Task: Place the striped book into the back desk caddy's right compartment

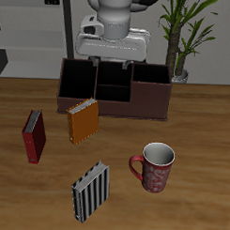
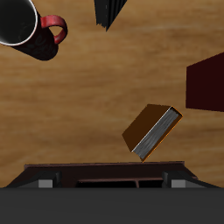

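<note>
so the striped book (image 1: 91, 191) stands on edge near the table's front edge, beside the mug (image 1: 154, 166), untouched. my gripper (image 1: 112, 59) hangs over the back desk caddy (image 1: 114, 90) at the back edge, holding nothing; its fingers are spread. the right compartment (image 1: 150, 93) looks vacant, ready to receive.

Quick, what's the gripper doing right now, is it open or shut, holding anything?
Gripper: above the back desk caddy, holding nothing; it is open. The striped book lies on the table near the front edge.
</note>
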